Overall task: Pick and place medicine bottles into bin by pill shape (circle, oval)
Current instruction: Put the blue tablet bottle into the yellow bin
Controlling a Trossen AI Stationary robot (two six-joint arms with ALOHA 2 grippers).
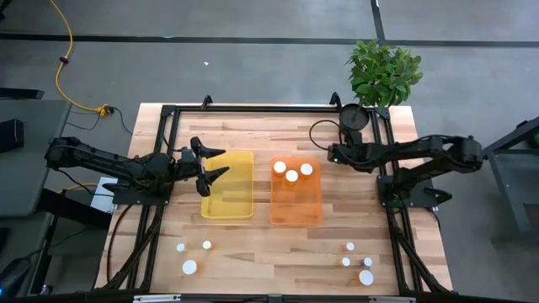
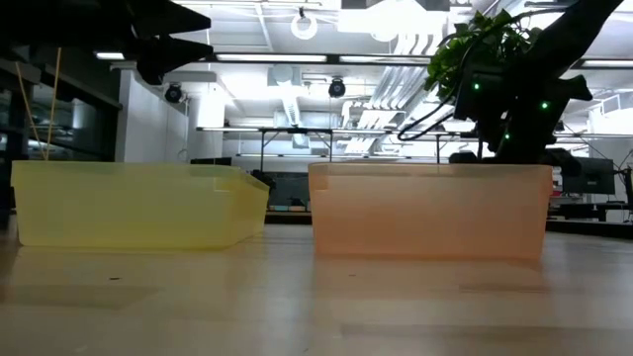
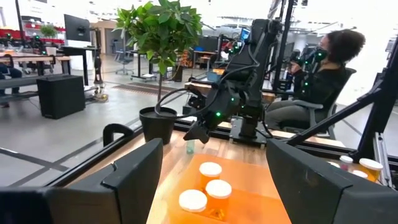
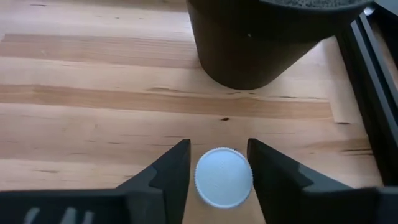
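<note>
Now | right gripper (image 4: 219, 163) closing on bottle (image 4: 223, 177) near plant pot (image 4: 267, 37) | left gripper (image 1: 215, 167) apart above yellow bin (image 1: 229, 206)

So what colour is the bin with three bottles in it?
Orange bin, see-through; clearest in the high view.

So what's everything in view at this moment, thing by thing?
yellow bin: one, translucent yellow, centre-left of the table, no bottles seen inside
orange bin: one, translucent orange, just right of the yellow bin
binned bottles: three, white caps, in the orange bin
front-left bottles: three, white caps, table's front left
front-right bottles: four, white caps, table's front right
lone bottle: one, white cap, near the pot
plant: one, green in a black pot, far right corner
person: one, seated beyond the table
left hand: open, over the yellow bin's far left edge
right hand: closing on the lone bottle
</note>
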